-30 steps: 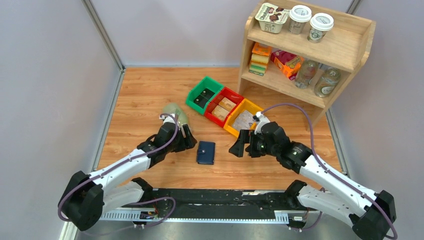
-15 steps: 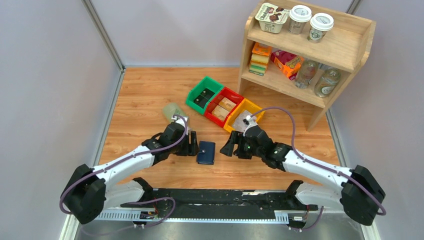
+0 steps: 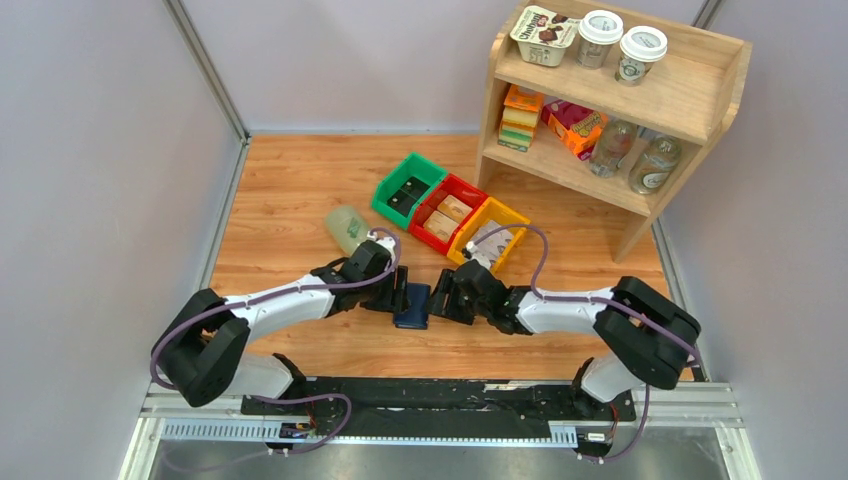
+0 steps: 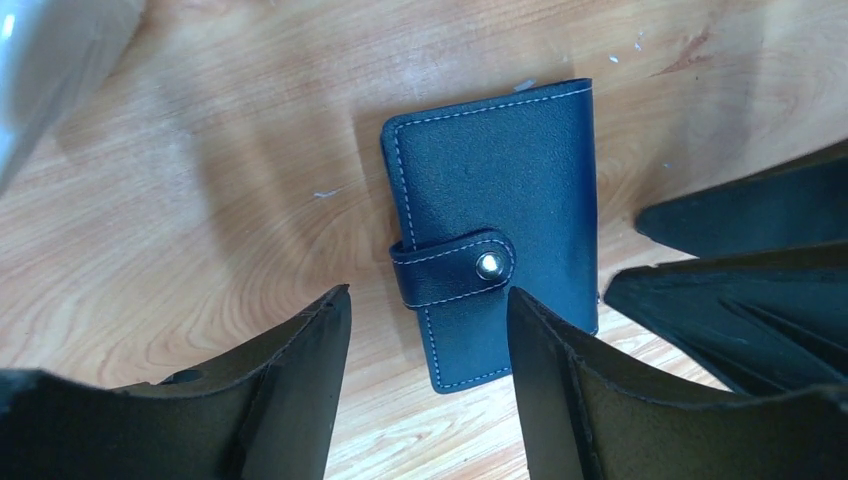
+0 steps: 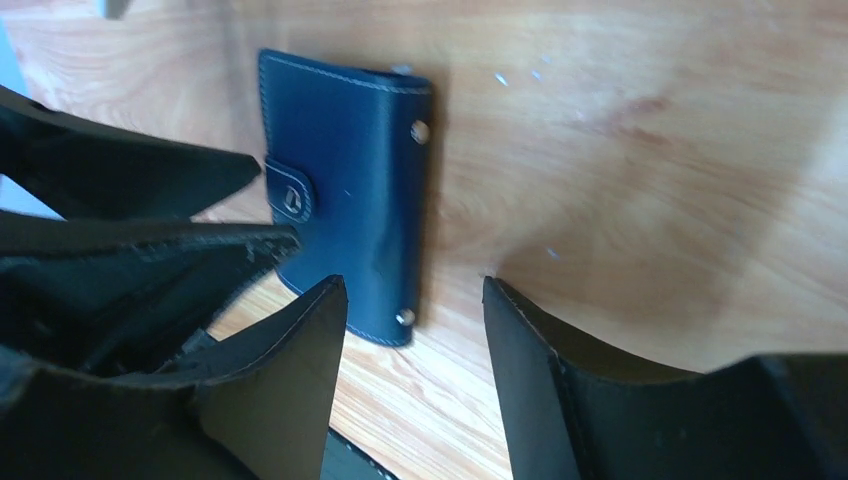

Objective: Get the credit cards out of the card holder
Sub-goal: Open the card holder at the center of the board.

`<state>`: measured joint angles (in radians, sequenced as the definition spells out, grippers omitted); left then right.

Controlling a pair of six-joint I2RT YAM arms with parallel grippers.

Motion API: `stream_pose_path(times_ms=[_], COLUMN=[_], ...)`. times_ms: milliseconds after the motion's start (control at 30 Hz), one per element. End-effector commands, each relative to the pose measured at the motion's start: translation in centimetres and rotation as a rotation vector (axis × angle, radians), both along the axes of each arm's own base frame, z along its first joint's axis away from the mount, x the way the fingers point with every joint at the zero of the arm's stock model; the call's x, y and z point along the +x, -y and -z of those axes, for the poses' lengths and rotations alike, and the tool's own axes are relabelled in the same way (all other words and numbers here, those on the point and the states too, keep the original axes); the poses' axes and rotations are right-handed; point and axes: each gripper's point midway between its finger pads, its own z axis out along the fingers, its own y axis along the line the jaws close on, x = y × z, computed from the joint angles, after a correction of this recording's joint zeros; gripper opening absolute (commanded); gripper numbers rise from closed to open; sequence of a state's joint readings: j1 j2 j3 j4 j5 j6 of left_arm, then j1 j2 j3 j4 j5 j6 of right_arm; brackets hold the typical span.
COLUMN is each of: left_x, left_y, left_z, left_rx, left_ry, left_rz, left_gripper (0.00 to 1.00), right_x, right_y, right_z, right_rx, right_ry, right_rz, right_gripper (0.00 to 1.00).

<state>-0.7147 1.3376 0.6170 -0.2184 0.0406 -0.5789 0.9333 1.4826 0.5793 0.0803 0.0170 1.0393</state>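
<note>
Left wrist view: left gripper point(image 4: 428, 300) and right gripper point(image 5: 415, 290) flank the shut holder point(image 4: 510, 170), fingers point(image 4: 300, 380) parted, empty. We judge this the approach; next we unsnap the tab point(image 4: 450, 265).

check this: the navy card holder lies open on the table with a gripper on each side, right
No: the card holder is closed, its snap tab fastened, as the left wrist view shows. It does lie on the table with the left gripper and right gripper on either side.
</note>
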Motion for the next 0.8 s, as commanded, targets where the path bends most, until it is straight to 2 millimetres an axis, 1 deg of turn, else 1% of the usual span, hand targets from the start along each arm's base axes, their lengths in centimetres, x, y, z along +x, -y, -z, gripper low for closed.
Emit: stream_pose_path(times_ms=[0,33,67,200,233,300,367,533,567,633,667,700,733,767], left_x=[0.0,-0.1,-0.4,-1.2,-1.3,-1.6,-1.7,-2.4,-2.6,-2.8,-3.2,-2.8,-2.9,-2.6], left_y=[1.5,1.5,1.7,2.4,2.6,2.6,2.8,3.4,3.6,3.8,3.6,3.3,2.6,2.4], left_z=[-0.4,-0.2,0.1,0.8,0.8,0.9,0.7,0.0,-0.1,-0.4,-0.3,-0.7,-0.7,-1.5], left_rx=[-0.050,-0.054,-0.059,-0.080,-0.083,-0.086,-0.097,-0.121,-0.124,-0.123,-0.108,-0.096,-0.069,-0.061], left_ry=[0.015,0.011,-0.001,-0.033,-0.036,-0.042,-0.041,-0.040,-0.042,-0.036,-0.040,-0.016,-0.020,0.007], left_rz=[0.028,0.028,0.025,0.034,0.034,0.034,0.036,0.049,0.050,0.051,0.053,0.034,0.023,0.013], left_gripper=[0.66,0.65,0.65,0.65,0.65,0.64,0.64,0.64,0.63,0.63,0.64,0.64,0.64,0.64], right_x=[1.5,1.4,0.8,0.3,0.2,0.1,-0.2,-0.3,-0.3,-0.3,-0.3,-0.3,-0.4,-0.4], right_y=[-2.6,-2.8,-3.2,-3.5,-3.4,-3.1,-2.7,-2.1,-2.0,-1.6,-1.5,-1.4,-1.3,-1.1], right_z=[-0.4,-0.1,0.2,1.3,1.5,1.8,2.0,1.5,1.3,0.9,0.8,0.5,0.4,0.2], right_rx=[0.075,0.077,0.088,0.088,0.085,0.077,0.065,0.046,0.037,0.022,0.013,0.008,0.000,-0.005], right_ry=[0.020,0.017,-0.005,-0.035,-0.038,-0.037,-0.028,0.002,0.011,0.031,0.042,0.051,0.057,0.063], right_rz=[0.019,0.017,-0.009,-0.024,-0.024,-0.023,-0.036,-0.064,-0.070,-0.085,-0.092,-0.099,-0.111,-0.116], right_gripper=[0.59,0.59,0.59,0.55,0.50,0.43,0.33,0.03,0.00,0.00,0.00,0.00,0.00,0.00])
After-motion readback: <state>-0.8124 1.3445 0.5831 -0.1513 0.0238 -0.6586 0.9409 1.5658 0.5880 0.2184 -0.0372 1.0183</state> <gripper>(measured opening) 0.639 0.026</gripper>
